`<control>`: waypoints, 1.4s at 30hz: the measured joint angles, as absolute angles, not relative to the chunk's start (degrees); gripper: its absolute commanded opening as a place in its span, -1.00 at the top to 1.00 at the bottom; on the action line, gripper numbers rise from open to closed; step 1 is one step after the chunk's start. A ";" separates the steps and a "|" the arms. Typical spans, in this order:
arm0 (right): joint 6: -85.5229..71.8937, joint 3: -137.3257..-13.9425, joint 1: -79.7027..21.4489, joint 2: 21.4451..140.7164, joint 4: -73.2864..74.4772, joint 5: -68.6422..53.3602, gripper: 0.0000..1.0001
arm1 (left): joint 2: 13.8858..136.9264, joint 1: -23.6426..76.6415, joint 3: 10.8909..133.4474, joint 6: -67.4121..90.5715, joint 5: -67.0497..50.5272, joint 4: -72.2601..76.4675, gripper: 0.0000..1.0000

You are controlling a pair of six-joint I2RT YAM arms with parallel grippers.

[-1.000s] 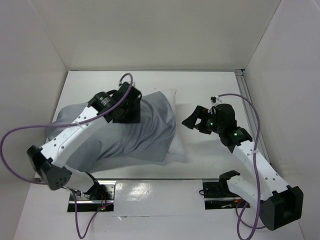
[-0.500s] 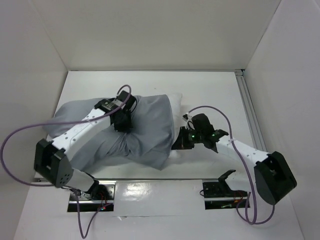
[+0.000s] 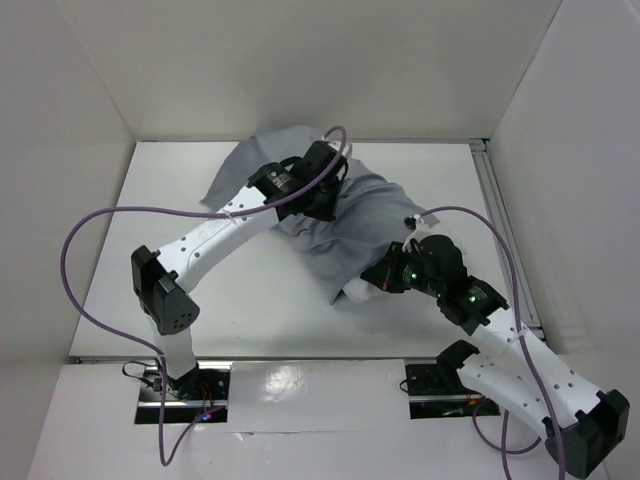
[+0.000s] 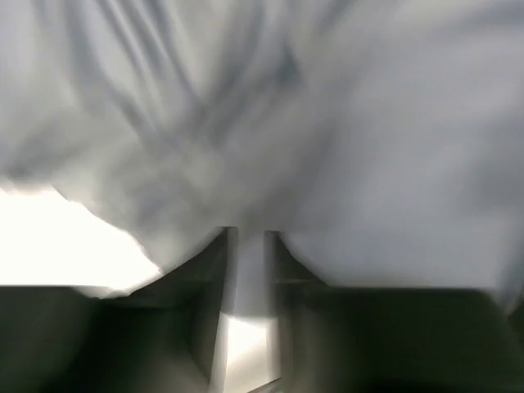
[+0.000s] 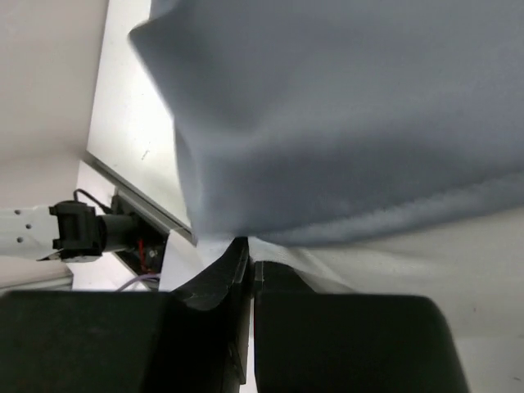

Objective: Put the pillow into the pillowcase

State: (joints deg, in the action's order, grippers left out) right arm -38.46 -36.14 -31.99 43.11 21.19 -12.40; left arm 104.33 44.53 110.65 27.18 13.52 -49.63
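Observation:
The grey pillowcase [image 3: 350,225] lies bunched from the back middle of the table toward the centre, covering most of the pillow. Only a white corner of the pillow [image 3: 354,296] shows at its near end. My left gripper [image 3: 322,195] sits on top of the pillowcase [image 4: 368,123], and the blurred left wrist view shows its jaws [image 4: 250,237] narrowed on a fold of grey cloth. My right gripper [image 3: 383,280] is at the pillow's near corner. In the right wrist view it [image 5: 250,250] is shut on a pinch of white pillow [image 5: 385,262] just under the pillowcase [image 5: 344,106].
White walls enclose the table on three sides. A metal rail [image 3: 497,205] runs along the right edge. Purple cables [image 3: 110,215] loop off both arms. The arm bases and their mounting plates [image 3: 440,380] stand at the near edge.
My left gripper has swung from the left side to the back middle, dragging the pillowcase with it. My right gripper stays at the pillow's near corner, shut.

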 measured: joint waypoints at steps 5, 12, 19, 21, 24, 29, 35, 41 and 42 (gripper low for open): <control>-39.35 -36.12 -32.29 43.18 20.82 -12.16 1.00 | 97.34 51.59 100.25 28.10 14.50 -51.44 -0.12; -39.46 -37.43 -32.67 49.60 23.57 -10.00 -0.42 | 76.79 57.41 76.25 34.87 17.37 -54.17 -0.36; -40.40 -39.51 -32.95 46.85 32.25 -3.16 -0.82 | 71.85 60.64 58.33 39.88 18.65 -42.54 -0.63; -41.23 -40.32 -32.95 44.10 34.65 -1.06 -0.87 | 71.75 61.98 51.31 41.87 20.01 -36.03 -0.66; -42.48 -42.52 -32.95 40.56 37.19 2.02 -0.89 | 71.59 63.33 44.75 43.22 22.83 -27.31 -0.68; -44.38 -46.89 -32.95 38.06 40.60 7.68 -0.89 | 76.07 63.90 45.89 43.31 27.05 -14.06 -0.68; -45.91 -48.56 -32.93 35.81 44.31 13.43 -0.92 | 85.32 65.14 51.29 40.47 28.88 -3.22 -0.68; -46.68 -49.21 -32.93 35.77 45.71 15.44 -0.92 | 90.24 65.25 53.36 37.15 30.17 1.63 -0.53; -46.68 -49.21 -32.93 35.83 45.89 15.64 -0.92 | 90.76 65.25 53.63 36.38 30.85 1.74 -0.48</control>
State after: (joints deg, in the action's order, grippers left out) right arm -46.68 -49.21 -32.93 35.83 45.89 15.64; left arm 90.76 65.25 53.63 36.38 30.85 1.74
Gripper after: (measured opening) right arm 0.957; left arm 0.779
